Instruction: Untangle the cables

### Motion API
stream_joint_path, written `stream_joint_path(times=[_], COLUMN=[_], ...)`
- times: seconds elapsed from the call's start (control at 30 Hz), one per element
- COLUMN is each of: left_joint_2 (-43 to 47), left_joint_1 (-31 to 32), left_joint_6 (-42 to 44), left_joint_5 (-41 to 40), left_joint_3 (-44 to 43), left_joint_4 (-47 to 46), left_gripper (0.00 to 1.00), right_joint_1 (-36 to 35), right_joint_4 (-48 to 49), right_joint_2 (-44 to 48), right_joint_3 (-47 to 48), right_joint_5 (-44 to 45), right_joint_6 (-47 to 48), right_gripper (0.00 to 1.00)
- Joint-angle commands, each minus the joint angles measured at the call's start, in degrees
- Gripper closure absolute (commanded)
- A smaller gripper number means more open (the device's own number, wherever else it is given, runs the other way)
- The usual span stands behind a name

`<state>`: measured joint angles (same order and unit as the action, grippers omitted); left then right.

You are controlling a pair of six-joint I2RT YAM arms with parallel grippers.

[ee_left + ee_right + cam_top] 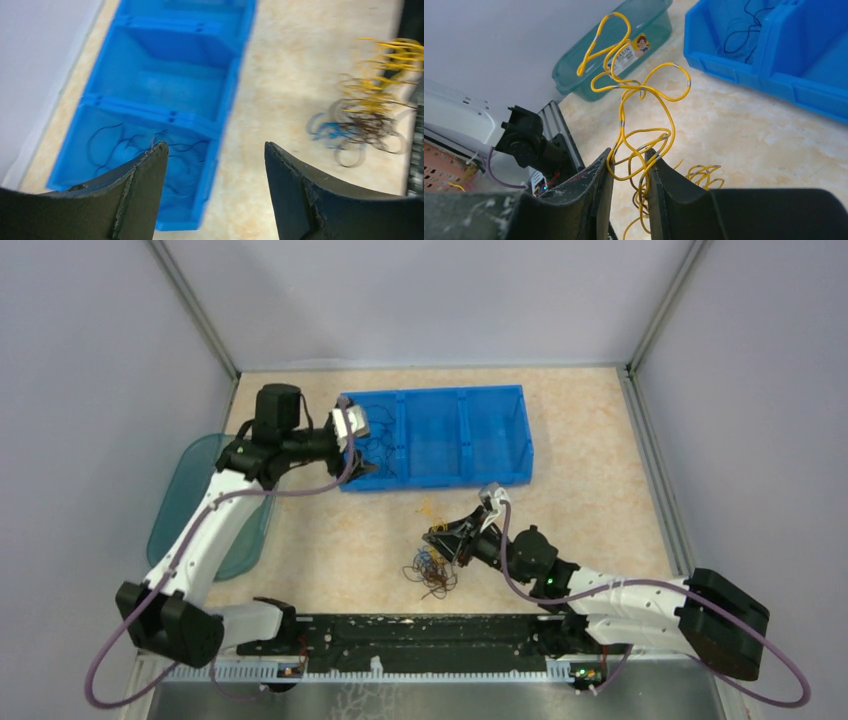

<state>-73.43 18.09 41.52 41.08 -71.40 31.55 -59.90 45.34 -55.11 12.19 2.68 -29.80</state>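
Right gripper [628, 160] is clamped on a yellow cable [640, 90], fingers nearly touching with the strand pinched between them. The cable's free loops stand up above the fingers, so that part is off the table [600, 460]. The lower end trails down toward the tangle [432, 570]; can't tell if it's fully clear of it. My read: it's held high so the strand can slide out of the knot rather than drag the whole clump along.

The tangle sits on the table between the blue bin [480, 390] and the arm bases, just beside the right gripper. Blue, yellow and dark brown loops are mixed together.

Left gripper [215, 150] is released: fingers spread wide, nothing between them. It hangs over the leftmost compartment of the bin, where a few thin dark cables [131, 137] lie on the floor. Looks like a sorting scheme, one colour per compartment. I see nothing in the other two.

Green tub [190, 490] is at the far left, well apart from the work, with no obvious role.

Judgement: early-to-mid task, most of the clump unsorted. Main risk is that the springy wire snags and the clump lifts with it.
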Motion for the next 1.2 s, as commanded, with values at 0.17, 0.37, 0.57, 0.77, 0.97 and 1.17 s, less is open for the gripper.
stream_joint_path(times=[0.17, 0.37, 0.57, 0.77, 0.97, 1.17], left_joint_2=[13.20, 16.69, 16.10, 16.09, 17.05, 19.20], left_joint_1=[6.40, 10.98, 13.31, 14.32, 14.87, 14.93], left_joint_6=[-0.97, -2.29, -5.96, -5.27, -5.09, -2.87], left_joint_5=[14.99, 14.24, 15.33, 17.61, 14.70, 10.16], left_joint_3=[10.72, 13.56, 12.37, 11.19, 12.42, 11.81], left_joint_4=[0.82, -4.15, -5.25, -0.72, -1.00, -2.77], left_gripper=[0.30, 0.40, 0.58, 0.82, 0.99, 0.99], right_joint_1=[-0.40, -0.42, -0.42, -0.45, -0.44, -0.41], right_joint_4=[3.14, 3.04, 2.76, 2.10, 1.80, 3.32], right_joint_2=[-0.23, -3.81, -6.60, -6.36, -6.04, -4.85], right_joint_3=[7.56, 11.49, 12.76, 11.65, 10.81, 5.58], right_joint_5=[-8.58, -14.73, -15.14, -13.63, -12.87, -9.64], right_joint_6=[1.10, 1.39, 1.69, 2.31, 2.34, 1.44], right_gripper=[0.71, 0.71, 0.71, 0.68, 0.63, 0.61])
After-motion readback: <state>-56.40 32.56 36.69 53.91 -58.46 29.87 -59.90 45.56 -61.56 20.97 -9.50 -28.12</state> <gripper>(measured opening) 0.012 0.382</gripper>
